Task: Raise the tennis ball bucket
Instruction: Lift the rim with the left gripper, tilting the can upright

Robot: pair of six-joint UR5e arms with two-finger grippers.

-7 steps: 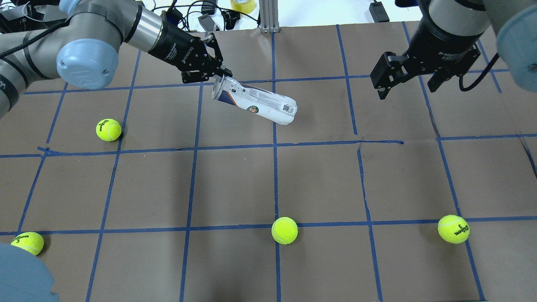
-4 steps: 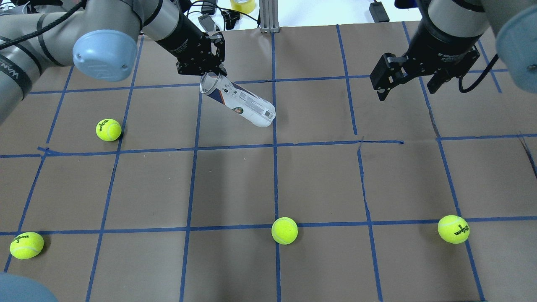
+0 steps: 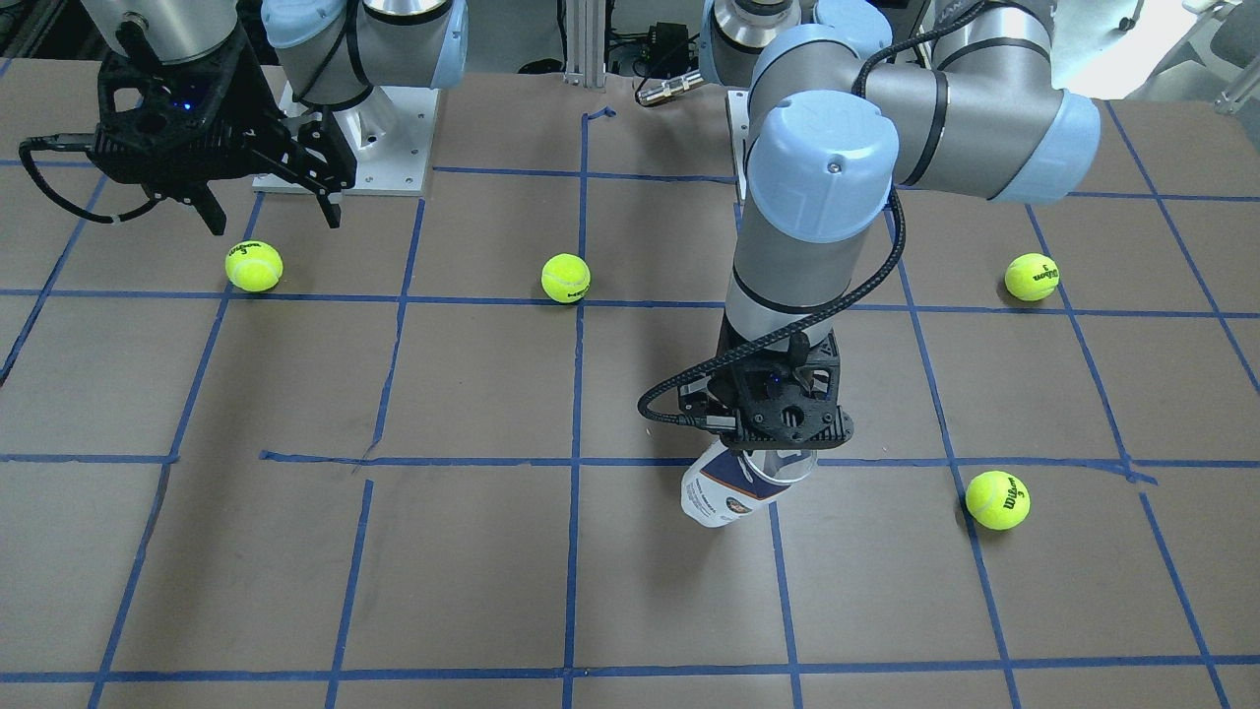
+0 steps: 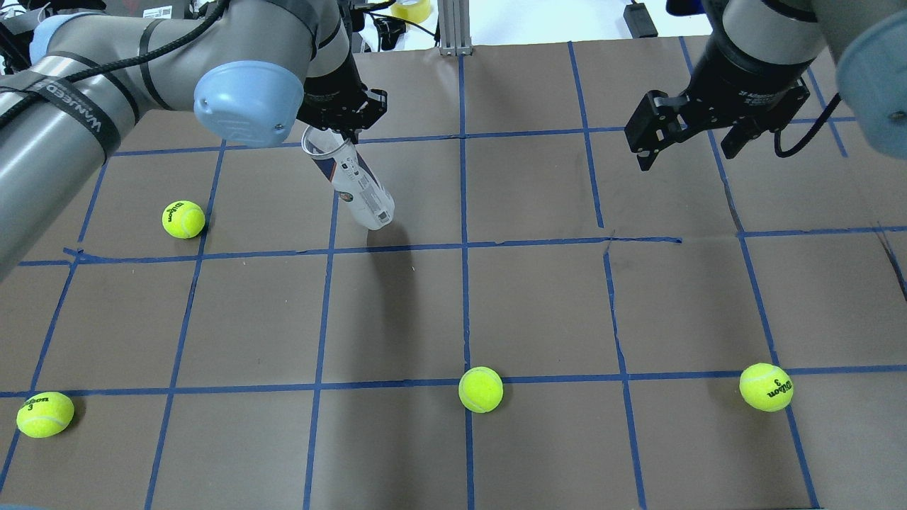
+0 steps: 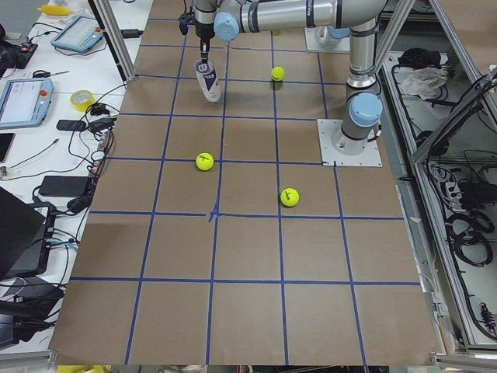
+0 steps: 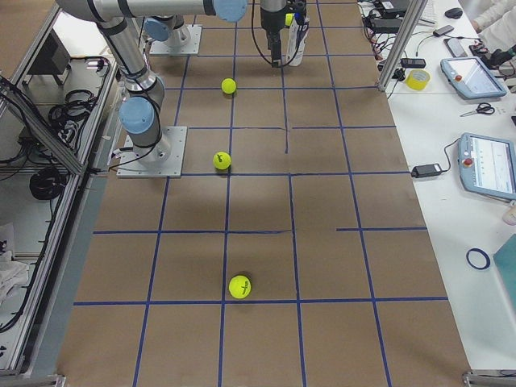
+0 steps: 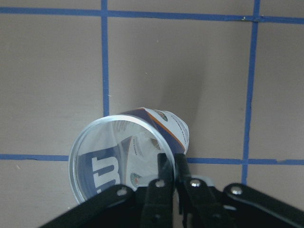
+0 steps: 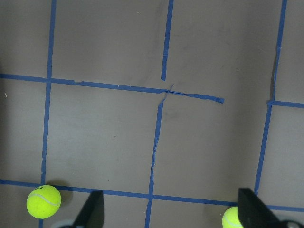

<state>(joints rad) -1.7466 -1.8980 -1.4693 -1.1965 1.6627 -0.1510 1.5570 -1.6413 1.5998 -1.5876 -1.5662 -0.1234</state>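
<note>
Left end effector [image 7: 171, 159] of mine is clamped shut on the rim of the tennis ball bucket's open mouth, one finger inside the clear wall and one outside. My right end effector [image 4: 684, 145] hangs over the far right part of the surface with its fingers spread wide and nothing between them, well apart from the bucket.

The surface [image 4: 538, 304] is brown paper marked into squares with blue tape.

The tennis ball bucket [image 4: 354, 184] hangs from my left grip at a tilt, mouth up under my fingers, closed end lower and slanting away from the grip. It is empty, and its white and navy label shows through the clear mouth. I cannot tell whether its lower end touches the surface.

One tennis ball [image 4: 183, 219] lies to my left of the bucket, well apart. Nearer my base lie a second tennis ball [image 4: 44, 414] at far left, a third tennis ball [image 4: 480, 389] in the middle and a fourth tennis ball [image 4: 766, 387] at right.
</note>
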